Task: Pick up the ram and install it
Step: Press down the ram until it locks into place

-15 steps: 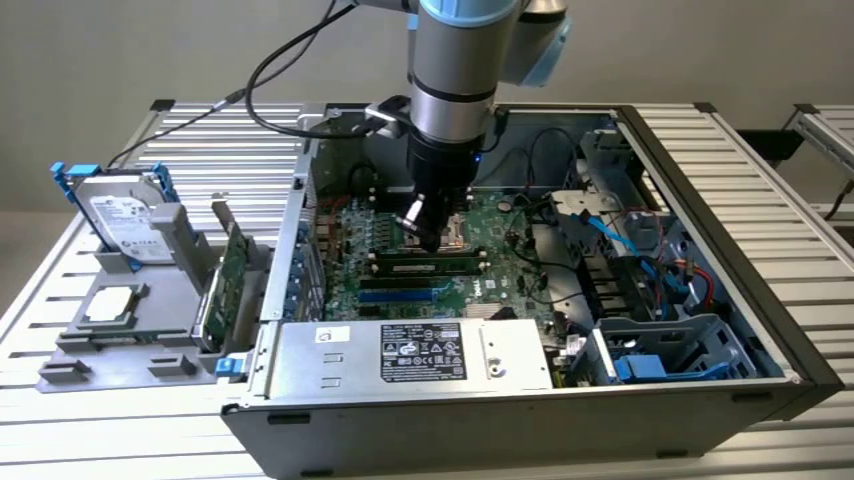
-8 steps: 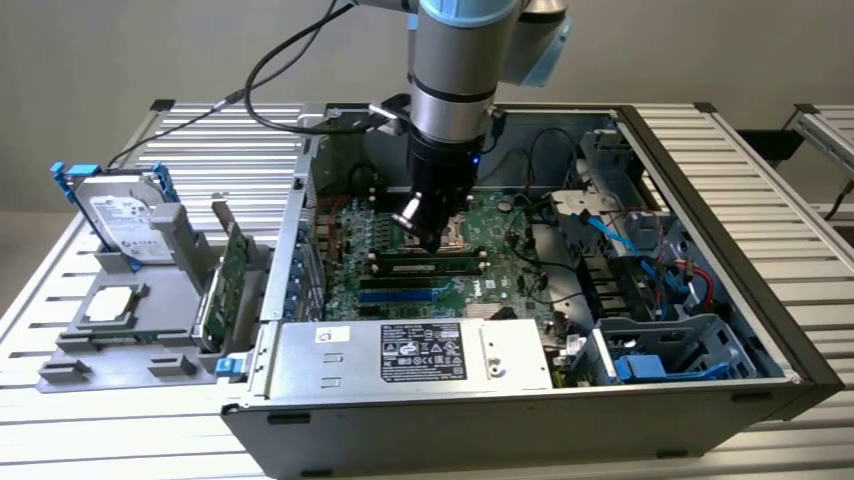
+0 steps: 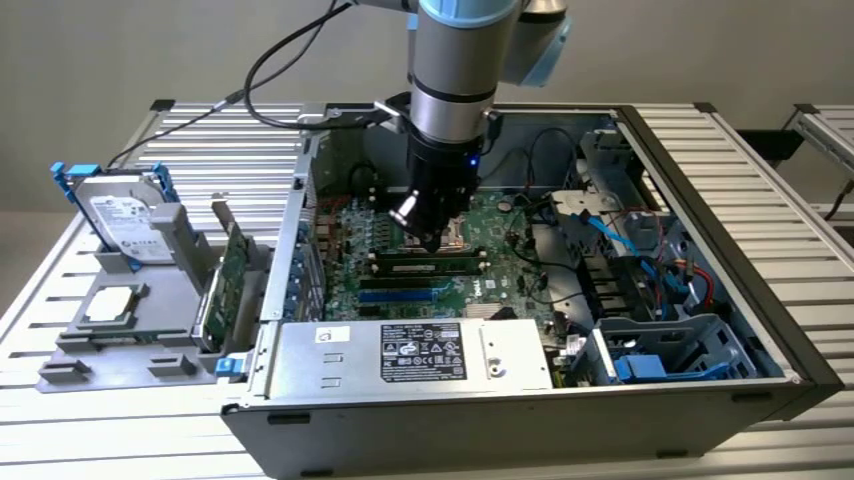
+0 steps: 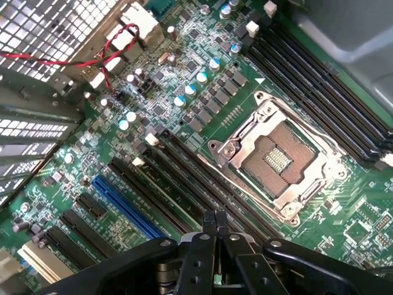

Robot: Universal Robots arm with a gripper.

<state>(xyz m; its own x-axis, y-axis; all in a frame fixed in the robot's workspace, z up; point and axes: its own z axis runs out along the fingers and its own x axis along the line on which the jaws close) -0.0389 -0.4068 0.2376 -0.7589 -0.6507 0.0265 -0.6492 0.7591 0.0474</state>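
The ram [image 3: 427, 265], a long green stick with black chips, stands on edge among the memory slots of the motherboard [image 3: 400, 300] inside the open computer case. My gripper [image 3: 434, 238] hangs straight down just above it, shut with nothing between its fingers. I cannot tell whether the tips touch the stick. In the wrist view the shut gripper [image 4: 215, 216] points at the black memory slots [image 4: 184, 184] beside the open CPU socket [image 4: 276, 160].
The power supply [image 3: 414, 355] fills the left part of the case's front. Blue cables and a drive cage [image 3: 667, 350] sit at the exterior view's right. Outside the case, on that view's left, a grey fixture [image 3: 80, 350] holds a hard drive [image 3: 127, 215] and a green expansion card [image 3: 234, 280].
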